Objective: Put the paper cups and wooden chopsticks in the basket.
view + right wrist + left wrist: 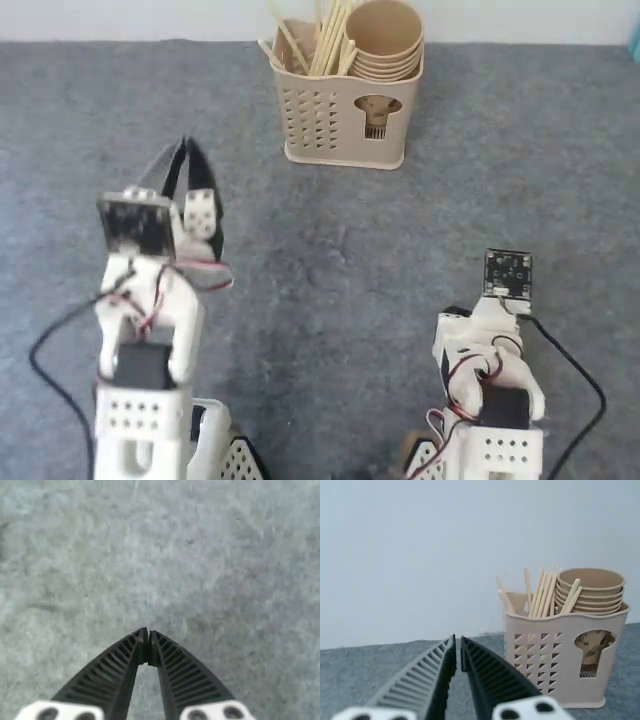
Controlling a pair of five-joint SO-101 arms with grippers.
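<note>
The basket [345,125] stands upright near the far edge of the grey worktop [400,250], just in front of the pale wall [420,555]. And it's loaded. The paper cups [385,40] sit nested in one stack in the right-hand part as the high view shows it, their rims rising above the basket's rim. A keyhole-shaped cutout in the front wall shows the side of a cup low down. The wooden chopsticks [320,35] stand bunched just beside the cups, leaning, their tips fanning out above the rim, with a couple resting against the cup stack.

Over to the left hand [458,639]. Its fingers are together with only a hairline between them, gripping nothing. It points towards the wall on a line that passes the basket on its chopstick side. It is well apart from the basket, and a wide stretch of grey surface lies between the two.

The right hand [148,631] points down at the worktop, its fingers pressed together at the tips with nothing held, and there is grey surface all around it. In the high view the right arm [490,370] sits folded at the near side of the worktop, well apart from both the basket and the left arm [150,330]. A broad lane of worktop runs between the two arms up to the basket's front wall.
</note>
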